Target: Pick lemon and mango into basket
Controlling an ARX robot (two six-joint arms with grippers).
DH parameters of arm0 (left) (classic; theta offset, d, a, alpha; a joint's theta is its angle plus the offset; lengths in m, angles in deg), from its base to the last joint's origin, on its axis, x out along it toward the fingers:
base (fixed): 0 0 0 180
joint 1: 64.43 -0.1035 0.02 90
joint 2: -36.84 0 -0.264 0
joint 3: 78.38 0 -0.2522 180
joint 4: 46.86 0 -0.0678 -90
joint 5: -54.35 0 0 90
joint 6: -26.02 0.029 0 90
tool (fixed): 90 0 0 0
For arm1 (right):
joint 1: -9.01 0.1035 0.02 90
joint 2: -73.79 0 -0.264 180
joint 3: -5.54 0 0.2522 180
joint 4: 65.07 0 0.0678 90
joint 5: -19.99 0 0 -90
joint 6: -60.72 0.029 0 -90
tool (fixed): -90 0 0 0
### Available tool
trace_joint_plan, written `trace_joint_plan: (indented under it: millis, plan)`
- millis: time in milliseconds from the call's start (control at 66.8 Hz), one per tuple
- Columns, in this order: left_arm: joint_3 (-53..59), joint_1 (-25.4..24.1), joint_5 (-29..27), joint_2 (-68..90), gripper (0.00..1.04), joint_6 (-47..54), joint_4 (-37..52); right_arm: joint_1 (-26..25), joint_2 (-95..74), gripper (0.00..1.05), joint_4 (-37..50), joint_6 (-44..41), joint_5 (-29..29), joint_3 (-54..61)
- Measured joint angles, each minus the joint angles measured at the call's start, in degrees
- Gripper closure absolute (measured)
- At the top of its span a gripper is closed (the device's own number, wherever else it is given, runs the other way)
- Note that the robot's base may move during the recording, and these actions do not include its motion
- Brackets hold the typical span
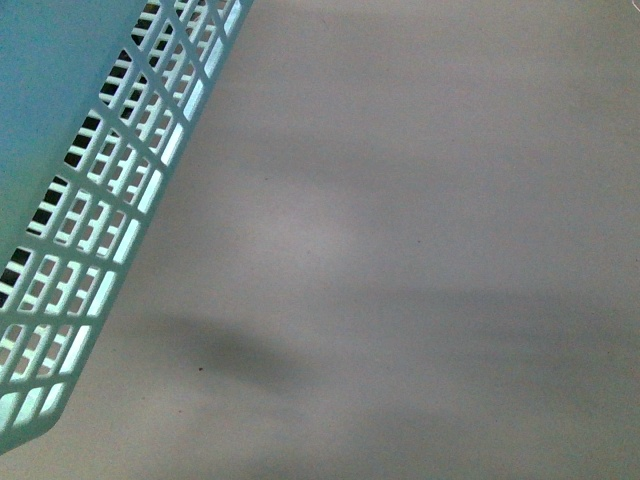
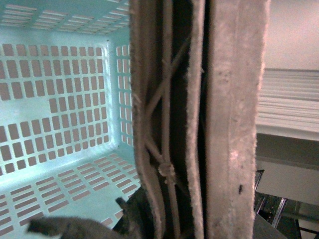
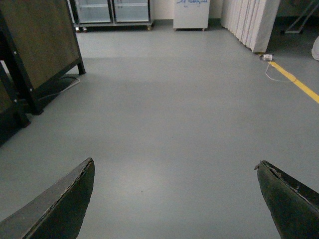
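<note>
The light teal basket [image 1: 90,190] fills the upper left of the front view, lifted and tilted, with its lattice wall showing. In the left wrist view I look into its bare inside [image 2: 60,99], and its brown handle [image 2: 234,119] with a zip tie runs close past the camera. My left gripper [image 2: 169,219] is shut on that handle. My right gripper [image 3: 174,199] is open and holds nothing, its two dark fingertips [image 3: 60,204] wide apart over grey floor. The lemon and the mango are out of view.
The front view shows a plain grey surface [image 1: 420,250] with soft shadows. The right wrist view shows grey floor [image 3: 169,109], a dark wooden panel on a stand [image 3: 35,45], a white cabinet [image 3: 192,14], white folded panels [image 3: 254,22] and a yellow floor line [image 3: 299,82].
</note>
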Motion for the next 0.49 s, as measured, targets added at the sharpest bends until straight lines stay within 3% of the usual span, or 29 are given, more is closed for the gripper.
trace_joint_plan:
  millis: [494]
  plan:
    - [0.0, -0.02, -0.02, 0.0, 0.9, 0.0, 0.0, 0.0, 0.0, 0.09, 0.0, -0.02, -0.02, 0.0]
